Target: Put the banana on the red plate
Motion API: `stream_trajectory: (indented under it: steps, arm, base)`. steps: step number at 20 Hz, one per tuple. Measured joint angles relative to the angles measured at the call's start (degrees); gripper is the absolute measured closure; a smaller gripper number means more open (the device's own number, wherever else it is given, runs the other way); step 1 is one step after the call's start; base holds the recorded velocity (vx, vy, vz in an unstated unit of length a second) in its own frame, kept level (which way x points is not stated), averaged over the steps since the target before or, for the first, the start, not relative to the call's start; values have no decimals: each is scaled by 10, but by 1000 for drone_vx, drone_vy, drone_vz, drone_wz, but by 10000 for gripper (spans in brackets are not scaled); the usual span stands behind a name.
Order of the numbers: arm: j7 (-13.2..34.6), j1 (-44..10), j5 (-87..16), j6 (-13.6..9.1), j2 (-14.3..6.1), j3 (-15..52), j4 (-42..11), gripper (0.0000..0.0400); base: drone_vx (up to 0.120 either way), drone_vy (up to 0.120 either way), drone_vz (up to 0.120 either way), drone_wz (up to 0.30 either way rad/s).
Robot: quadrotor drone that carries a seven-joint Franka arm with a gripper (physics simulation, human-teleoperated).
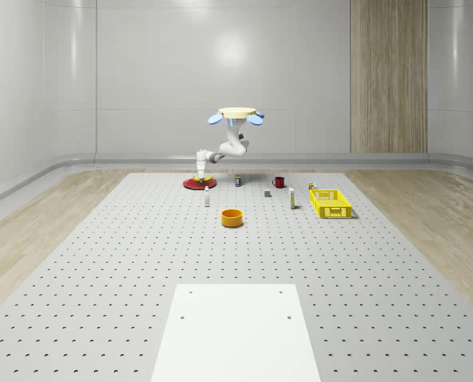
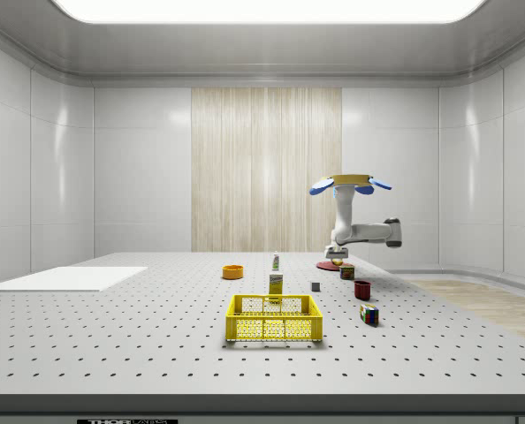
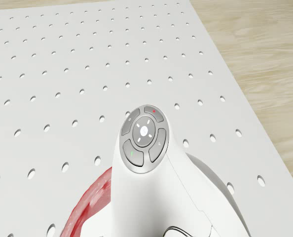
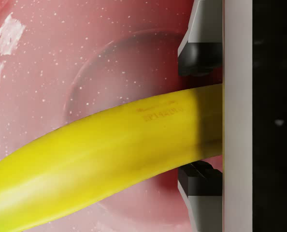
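Note:
The drone (image 1: 236,116) hovers over the far end of the table, just beside the red plate (image 1: 190,185), with its arm bent down toward it. The gripper (image 1: 201,176) hangs right above the plate (image 4: 47,72). In the wrist view the yellow banana (image 4: 109,154) lies across the plate's middle and runs between the two black fingertips (image 4: 201,58). A thin gap shows between each pad and the banana's skin, so the gripper (image 4: 201,121) is open around it and only slightly wider than the fruit. The plate's rim (image 3: 94,197) shows beneath the arm (image 3: 144,148) in the drone view.
Near the plate stand a small white bottle (image 1: 207,198), a dark can (image 1: 238,181), a red mug (image 1: 279,181) and a grey cube (image 1: 267,192). An orange bowl (image 1: 232,217) and a yellow basket (image 1: 330,203) sit closer to the front. A white sheet (image 1: 236,330) covers the near table.

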Motion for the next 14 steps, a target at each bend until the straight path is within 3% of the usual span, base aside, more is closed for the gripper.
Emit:
stream_trajectory:
  steps: [5, 14]
  arm:
    - [-17, 5, 15, -8, 0, 19, -5, 30]
    - [-28, 14, 55, -24, 2, 63, -15, 3]
  base:
    - [0, 0, 0, 0]
    - [0, 0, 0, 0]
